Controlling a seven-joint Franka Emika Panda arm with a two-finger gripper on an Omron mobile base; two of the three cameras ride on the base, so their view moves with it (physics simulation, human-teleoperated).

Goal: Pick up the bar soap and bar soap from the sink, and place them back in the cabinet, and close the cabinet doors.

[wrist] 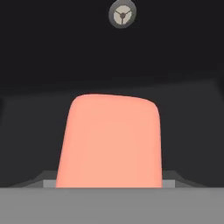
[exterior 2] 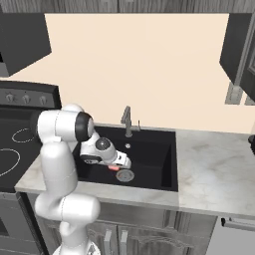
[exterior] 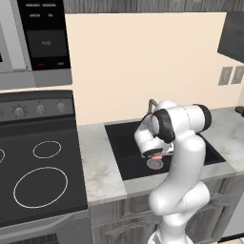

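My claw (exterior 2: 115, 168) is down in the sink (exterior 2: 159, 169), beside the drain (exterior 2: 125, 175), seemingly clamped on one bar soap (wrist: 111, 142); I judge everything remains: both soaps to the cabinet (exterior 2: 239, 42), doors unclosed.

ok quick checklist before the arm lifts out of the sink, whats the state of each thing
1. Claw down inside the sink: ok, the hand sits low over the black basin near the drain.
2. Bar soap lined up with the claw: ok, the hand view has it large and centred right ahead.
3. Claw shut on the soap: ok, the fingertips are pressed against both sides of the block.
4. Second soap located: cannot tell, just one salmon block can be made out.
5. Faucet clear of the arm: ok, it stands at the back rim, apart from the hand.
6. Cabinet doors open: cannot tell, the base views cut the wall cabinets off.
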